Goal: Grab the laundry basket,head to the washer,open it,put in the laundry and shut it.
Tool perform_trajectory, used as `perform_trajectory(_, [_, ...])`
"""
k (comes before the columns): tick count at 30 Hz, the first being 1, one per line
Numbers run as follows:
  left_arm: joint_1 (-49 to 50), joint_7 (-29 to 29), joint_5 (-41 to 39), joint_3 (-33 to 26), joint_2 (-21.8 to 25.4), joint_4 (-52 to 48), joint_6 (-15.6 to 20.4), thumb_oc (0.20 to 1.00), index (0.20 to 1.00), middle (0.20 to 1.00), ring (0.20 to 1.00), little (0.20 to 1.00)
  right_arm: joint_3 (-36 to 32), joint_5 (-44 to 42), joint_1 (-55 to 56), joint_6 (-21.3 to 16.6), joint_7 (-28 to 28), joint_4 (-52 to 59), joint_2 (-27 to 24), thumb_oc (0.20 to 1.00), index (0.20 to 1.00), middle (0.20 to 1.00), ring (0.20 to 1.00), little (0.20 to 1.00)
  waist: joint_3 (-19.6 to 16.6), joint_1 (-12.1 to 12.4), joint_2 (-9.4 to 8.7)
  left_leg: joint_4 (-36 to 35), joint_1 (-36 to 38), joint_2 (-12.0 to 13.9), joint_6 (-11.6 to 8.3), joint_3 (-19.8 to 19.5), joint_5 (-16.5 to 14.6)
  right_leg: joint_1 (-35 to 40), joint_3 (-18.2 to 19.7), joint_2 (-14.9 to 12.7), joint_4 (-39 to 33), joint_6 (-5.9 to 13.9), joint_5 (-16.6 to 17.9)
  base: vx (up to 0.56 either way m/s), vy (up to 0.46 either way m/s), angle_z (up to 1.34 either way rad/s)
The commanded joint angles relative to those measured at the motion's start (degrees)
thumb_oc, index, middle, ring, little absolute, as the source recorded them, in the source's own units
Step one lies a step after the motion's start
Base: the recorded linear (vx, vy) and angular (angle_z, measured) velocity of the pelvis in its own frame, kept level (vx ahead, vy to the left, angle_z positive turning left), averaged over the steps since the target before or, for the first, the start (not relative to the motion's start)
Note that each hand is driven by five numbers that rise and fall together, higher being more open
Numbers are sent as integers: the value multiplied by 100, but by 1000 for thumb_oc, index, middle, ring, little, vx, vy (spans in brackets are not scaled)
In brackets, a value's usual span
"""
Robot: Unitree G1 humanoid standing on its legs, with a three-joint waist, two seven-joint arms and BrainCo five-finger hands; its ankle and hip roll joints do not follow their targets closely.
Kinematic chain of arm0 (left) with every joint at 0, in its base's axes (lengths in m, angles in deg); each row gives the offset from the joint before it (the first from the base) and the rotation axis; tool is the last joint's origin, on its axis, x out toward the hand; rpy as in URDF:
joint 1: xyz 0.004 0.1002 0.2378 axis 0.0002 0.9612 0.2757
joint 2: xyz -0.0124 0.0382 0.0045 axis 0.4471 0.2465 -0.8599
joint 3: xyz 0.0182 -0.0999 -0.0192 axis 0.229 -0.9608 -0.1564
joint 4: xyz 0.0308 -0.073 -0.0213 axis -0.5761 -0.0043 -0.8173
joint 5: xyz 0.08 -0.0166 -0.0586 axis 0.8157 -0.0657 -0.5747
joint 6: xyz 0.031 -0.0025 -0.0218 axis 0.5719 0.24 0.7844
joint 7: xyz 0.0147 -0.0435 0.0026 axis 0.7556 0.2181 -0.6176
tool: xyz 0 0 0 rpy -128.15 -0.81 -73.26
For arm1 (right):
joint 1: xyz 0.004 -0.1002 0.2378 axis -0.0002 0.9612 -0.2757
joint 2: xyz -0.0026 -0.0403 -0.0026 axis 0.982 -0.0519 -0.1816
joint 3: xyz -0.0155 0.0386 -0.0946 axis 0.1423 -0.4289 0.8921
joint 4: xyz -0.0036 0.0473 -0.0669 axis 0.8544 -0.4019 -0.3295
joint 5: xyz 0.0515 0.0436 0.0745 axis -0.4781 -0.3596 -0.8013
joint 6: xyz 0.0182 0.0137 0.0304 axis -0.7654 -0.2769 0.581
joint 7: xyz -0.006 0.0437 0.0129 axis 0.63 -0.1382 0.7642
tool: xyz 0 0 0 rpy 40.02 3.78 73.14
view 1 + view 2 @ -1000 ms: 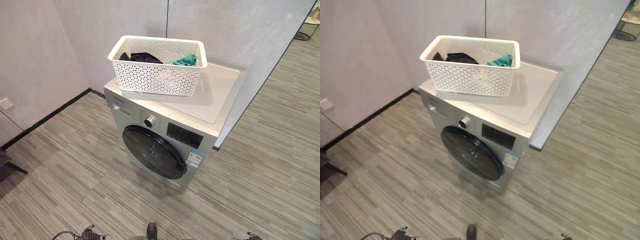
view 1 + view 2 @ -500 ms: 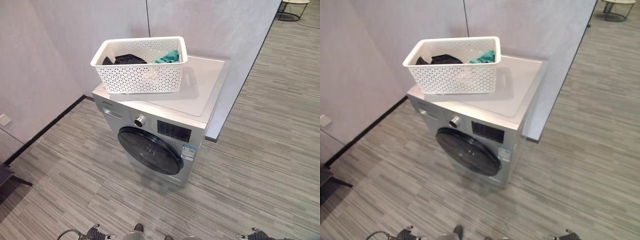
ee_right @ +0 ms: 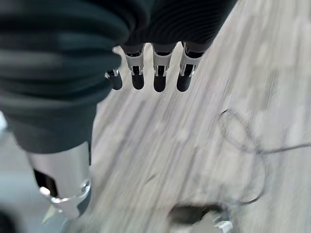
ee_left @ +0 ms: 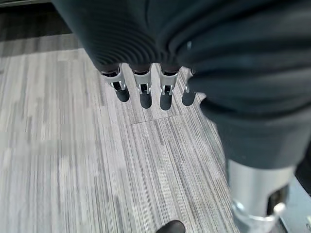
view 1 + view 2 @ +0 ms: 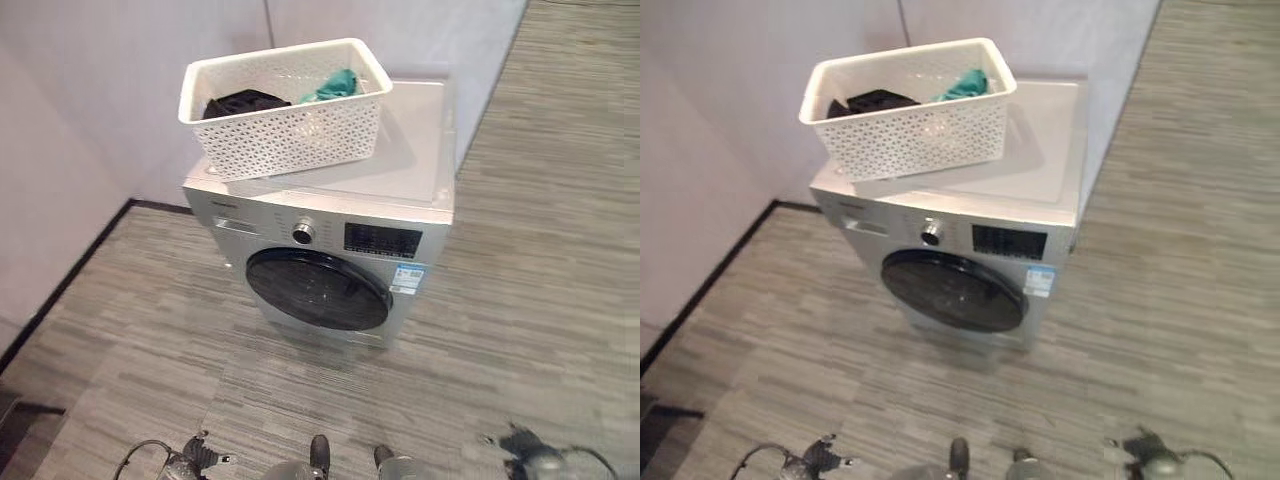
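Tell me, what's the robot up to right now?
Both hands empty: left hand and right hand open, hanging over floor. Laundry basket with clothes sits on washer; door closed. Path looks unobstructed.

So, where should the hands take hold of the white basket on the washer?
Probably at the two short ends of the laundry basket, under the rolled rim, one hand from each side. It is long, open-topped and sits across the washer top, so its ends are free.

Laundry corner: washer [image 5: 330, 250], wood-look floor [image 5: 530, 300]
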Motion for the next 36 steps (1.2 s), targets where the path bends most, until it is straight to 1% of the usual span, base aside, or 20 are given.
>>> perform_trajectory(1, [152, 78, 85, -395, 205, -26, 39, 1000, 1000, 1000, 1000, 1000, 84, 167, 120, -108, -96, -69, -245, 1000, 1000, 1000, 1000, 1000, -220, -39, -109, 665, -269, 56, -360, -390, -526, 88, 400, 691, -178, 404, 586, -26, 284, -75])
perform_trajectory(3, [197, 40, 81, -444, 190, 18, 14, 1000, 1000, 1000, 1000, 1000, 161, 174, 140, -120, -71, -156, -174, 1000, 1000, 1000, 1000, 1000, -233, 4, -168, 530, -157, -26, -303, -246, -457, 182, 377, 1106, -120, 279, 411, 23, 209, -21])
perform_trajectory(4, [201, -21, 141, -429, 163, 60, -26, 1000, 1000, 1000, 1000, 1000, 247, 198, 237, -148, -25, -220, -126, 1000, 1000, 1000, 1000, 1000, -275, -2, -257, 509, -104, -140, -329, -242, -405, 331, 481, 1521, -134, 104, 279, 47, 148, -33])
perform_trajectory(7, [113, -8, 181, -368, 64, 51, -31, 1000, 1000, 1000, 1000, 1000, 199, 130, 492, -159, -21, -265, -151, 1000, 1000, 1000, 1000, 1000, -257, -116, -294, 584, 30, -247, -404, -428, -362, 579, 1043, 1666, -381, -57, 353, 45, 46, 2])
perform_trajectory(8, [114, -8, 181, -366, 63, 51, -31, 1000, 1000, 1000, 1000, 1000, 199, 130, 496, -159, -21, -263, -152, 1000, 1000, 1000, 1000, 1000, -246, -108, -291, 581, 48, -243, -403, -423, -367, 599, 1050, 1669, -390, -58, 356, 99, 9, 78])
perform_trajectory(9, [99, 0, 131, -355, 4, -1, -35, 1000, 1000, 1000, 1000, 1000, 104, 121, 662, -133, 9, -345, -205, 1000, 1000, 1000, 1000, 1000, -281, -139, -262, 612, 122, -281, -396, -451, -437, 756, 1096, 1637, -656, -91, 457, 153, -22, 65])
perform_trajectory(10, [21, -15, 129, -172, -148, -219, 30, 1000, 1000, 1000, 1000, 1000, 4, 91, 807, -117, 29, -498, -251, 1000, 1000, 1000, 1000, 1000, -252, -191, -245, 1738, -184, -410, -535, -541, -455, 937, 1123, 1542, -979, -149, 640, 151, -46, 32])
perform_trajectory(11, [2, -12, 131, -124, -173, -280, 46, 1000, 1000, 1000, 1000, 1000, -10, 77, 813, -114, 27, -514, -271, 1000, 1000, 1000, 1000, 1000, -191, -183, -247, 2174, -361, -435, -638, -585, -364, 1029, 1121, 1529, -1041, -163, 674, 82, -48, 12])
perform_trajectory(13, [-29, -5, 119, -95, -215, -313, 40, 1000, 1000, 1000, 1000, 1000, -25, 60, 790, -107, 17, -528, -308, 1000, 1000, 1000, 1000, 1000, -122, -160, -241, 2607, -574, -458, -746, -653, -258, 1118, 1118, 1511, -1080, -180, 681, 16, -20, 35])
perform_trajectory(14, [-13, -19, 101, 5, -319, -260, 22, 1000, 1000, 1000, 1000, 1000, 29, 104, 688, -59, 6, -525, -376, 1000, 1000, 1000, 1000, 1000, -72, -123, -217, 2815, -840, -324, -776, -777, -120, 1301, 1163, 1454, -1164, -192, 643, 48, 17, 25])
perform_trajectory(16, [-5, -24, 130, 39, -313, -230, 12, 1000, 1000, 1000, 1000, 1000, 31, 66, 691, -74, 6, -438, -407, 1000, 1000, 1000, 1000, 1000, -79, -155, -259, 2394, -920, 142, -675, -511, -209, 1286, 1122, 1329, -1123, -165, 553, 53, 57, -11])
perform_trajectory(17, [-3, -18, 133, 31, -290, -193, 2, 1000, 1000, 1000, 1000, 1000, 42, 51, 685, -81, -7, -410, -404, 1000, 1000, 1000, 1000, 1000, -82, -138, -274, 2184, -919, 206, -638, -614, -245, 1265, 1162, 1318, -1097, -158, 513, 79, 118, -13])
perform_trajectory(18, [9, 31, 117, -1, -220, -55, -24, 1000, 1000, 1000, 1000, 1000, 102, 42, 633, -116, -68, -314, -400, 1000, 1000, 1000, 1000, 1000, -101, -122, -294, 1553, -867, 349, -638, -1085, -157, 1235, 1322, 1342, -1045, -122, 395, 97, 151, -13])
perform_trajectory(20, [11, 36, 80, -29, -191, -4, -32, 1000, 1000, 1000, 1000, 1000, 125, 60, 621, -120, -72, -262, -404, 1000, 1000, 1000, 1000, 1000, -115, -158, -265, 1176, -769, 506, -710, -1181, 2, 1241, 1359, 1355, -1042, -103, 333, 75, 143, -30])
perform_trajectory(21, [-21, 51, 76, 12, -180, 4, -36, 1000, 1000, 1000, 1000, 1000, 107, 75, 627, -114, -102, -225, -449, 1000, 1000, 1000, 1000, 1000, -90, -219, -233, 945, -863, 794, -866, -1086, 354, 1262, 1331, 1272, -1033, -88, 278, 67, 173, -33])
perform_trajectory(23, [-18, 48, 84, 27, -169, -9, -35, 1000, 1000, 1000, 1000, 1000, 118, 110, 629, -109, -111, -191, -453, 1000, 1000, 1000, 1000, 1000, -69, -224, -233, 930, -866, 866, -908, -1056, 410, 1280, 1335, 1207, -1012, -57, 248, 83, 210, -4])
perform_trajectory(24, [8, 62, 94, -38, -139, -45, -12, 1000, 1000, 1000, 1000, 1000, 79, 159, 644, -109, -112, -119, -480, 1000, 1000, 1000, 1000, 1000, -137, -255, -125, 570, -504, 905, -893, -899, 260, 1295, 1316, 1120, -1017, 43, 203, 71, 184, 16])
perform_trajectory(28, [-14, 70, 95, -20, -132, -40, 34, 1000, 1000, 1000, 1000, 1000, 137, 291, 494, -90, -196, -128, -435, 1000, 1000, 1000, 1000, 1000, -239, -176, -79, 529, -373, 642, -785, -893, 57, 1291, 1453, 844, -1117, 198, 286, 92, 301, -4])
perform_trajectory(32, [43, 172, 161, -120, -46, -67, 67, 1000, 1000, 1000, 1000, 1000, 377, 561, 211, -88, -204, 60, -237, 1000, 1000, 1000, 1000, 1000, -343, 13, -133, 705, -398, 418, -541, -472, -283, 1060, 1614, 461, -1052, 465, 413, 31, 275, -59])
perform_trajectory(36, [83, 209, 317, -119, -1, -95, 73, 1000, 1000, 1000, 1000, 1000, 500, 701, 41, -118, -270, 504, -165, 1000, 1000, 1000, 1000, 1000, -337, 65, -162, 700, -319, 305, -420, -292, -429, 787, 1550, 346, -857, 647, 584, 0, 182, -40])
